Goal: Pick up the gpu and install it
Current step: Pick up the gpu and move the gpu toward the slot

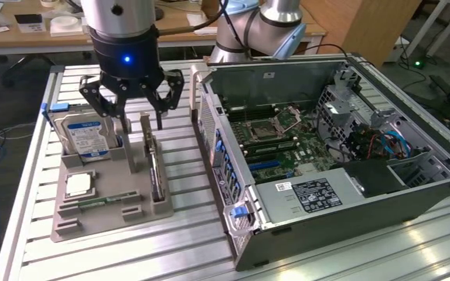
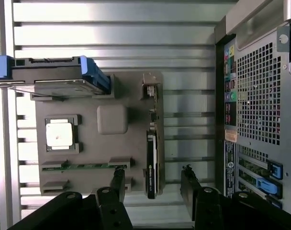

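The gpu (image 1: 156,175) is a thin black card standing on edge in a slot of the grey holder tray (image 1: 108,218), on the side nearest the computer case. In the wrist view the gpu (image 2: 151,160) shows edge-on with a white-lettered label. My gripper (image 1: 139,124) hangs above the far end of the tray, open, with nothing between its fingers. Seen from the wrist, the gripper (image 2: 152,181) straddles the line of the card, one finger (image 2: 118,179) on each side, above it and not touching.
The tray (image 2: 88,105) also holds a blue-labelled hard drive (image 1: 84,137) upright, a square processor chip (image 1: 78,184) and a green memory stick (image 1: 100,202). The open computer case (image 1: 327,152) lies at the exterior view's right on the slatted aluminium table (image 1: 186,249), its motherboard (image 1: 280,146) exposed.
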You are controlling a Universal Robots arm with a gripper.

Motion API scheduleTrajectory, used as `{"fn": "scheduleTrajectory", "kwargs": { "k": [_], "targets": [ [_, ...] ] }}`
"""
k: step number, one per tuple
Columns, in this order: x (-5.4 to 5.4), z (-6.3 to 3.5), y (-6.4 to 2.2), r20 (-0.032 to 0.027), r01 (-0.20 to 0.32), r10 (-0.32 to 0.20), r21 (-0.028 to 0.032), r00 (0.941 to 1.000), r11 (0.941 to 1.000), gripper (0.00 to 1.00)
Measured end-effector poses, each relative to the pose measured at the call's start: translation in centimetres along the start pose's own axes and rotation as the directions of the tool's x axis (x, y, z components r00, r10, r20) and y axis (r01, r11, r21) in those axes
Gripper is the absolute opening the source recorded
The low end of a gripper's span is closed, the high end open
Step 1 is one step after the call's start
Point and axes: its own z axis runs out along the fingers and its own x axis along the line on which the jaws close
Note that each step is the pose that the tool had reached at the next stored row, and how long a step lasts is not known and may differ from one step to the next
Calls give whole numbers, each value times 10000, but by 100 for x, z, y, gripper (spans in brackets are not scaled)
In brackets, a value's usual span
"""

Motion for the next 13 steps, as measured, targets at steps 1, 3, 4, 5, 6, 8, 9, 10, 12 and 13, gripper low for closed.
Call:
{"fn": "scheduleTrajectory", "kwargs": {
  "k": [1, 3, 4, 5, 6, 8, 9, 10, 12, 13],
  "targets": [
    [0, 18, -3, -1, 16, -16, 0, 10000, 10000, 59],
    [1, 53, -7, -3, 37, -37, 0, 10000, 10000, 59],
    [1, 72, -9, -5, 72, -72, -1, 10000, 10000, 59],
    [2, 90, -10, -8, 125, -125, -2, 9999, 9999, 59],
    [2, 109, -11, -11, 193, -193, -3, 9998, 9998, 59],
    [2, 144, -12, -18, 327, -327, -6, 9995, 9995, 59],
    [2, 164, -13, -21, 384, -384, -7, 9993, 9993, 59],
    [3, 181, -14, -22, 421, -421, -7, 9991, 9991, 59],
    [4, 218, -16, -23, 443, -443, -8, 9990, 9990, 59],
    [4, 235, -17, -24, 444, -444, -8, 9990, 9990, 59]
  ]
}}
